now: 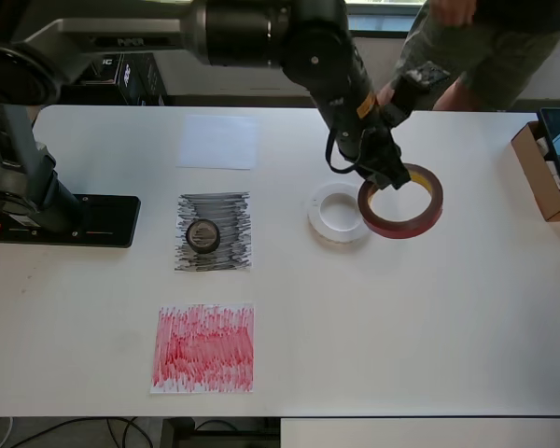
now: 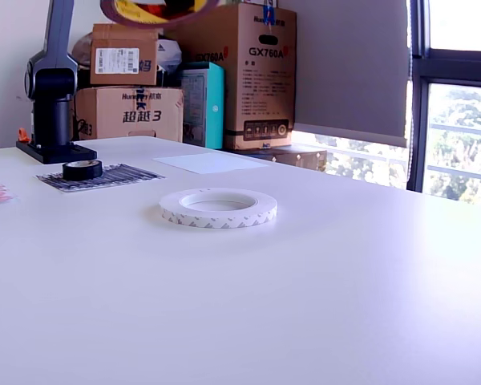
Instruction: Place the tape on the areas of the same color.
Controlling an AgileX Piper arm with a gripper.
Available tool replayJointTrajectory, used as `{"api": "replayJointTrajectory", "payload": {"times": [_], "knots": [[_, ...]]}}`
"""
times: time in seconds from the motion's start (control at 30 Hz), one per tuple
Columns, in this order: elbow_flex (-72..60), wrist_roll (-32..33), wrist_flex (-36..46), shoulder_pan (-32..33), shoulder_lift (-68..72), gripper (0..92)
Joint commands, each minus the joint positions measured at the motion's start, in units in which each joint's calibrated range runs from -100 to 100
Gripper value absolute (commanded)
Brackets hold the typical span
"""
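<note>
My gripper (image 1: 383, 175) is shut on the rim of the dark-red roll (image 1: 403, 202) and holds it in the air; the exterior view shows that roll (image 2: 156, 10) high at the top edge. The white ring (image 1: 334, 215) lies flat on the table, partly under the raised roll as seen from overhead, and shows in the exterior view (image 2: 218, 208). The small black roll (image 1: 203, 234) sits on the scribbled black patch (image 1: 226, 252). The plain white patch (image 1: 218, 142) and the scribbled red patch (image 1: 203, 347) are bare.
The arm's black base (image 1: 65, 219) stands at the overhead view's left. A person (image 1: 485, 47) stands behind the table's far edge. An open cardboard box (image 1: 541, 177) sits at the right edge. Stacked cartons (image 2: 224, 72) stand behind the table in the exterior view.
</note>
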Motion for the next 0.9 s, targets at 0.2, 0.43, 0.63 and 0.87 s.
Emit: {"api": "replayJointTrajectory", "payload": {"times": [0.2,0.43,0.63,0.87], "knots": [[48.24,-17.43,-0.67,-13.33,-41.74,0.0],[58.41,-26.60,-1.10,-28.01,-45.95,0.0],[67.95,-29.47,-19.00,-33.53,-45.76,0.0],[78.31,-29.47,-38.43,-34.16,-44.36,0.1]]}}
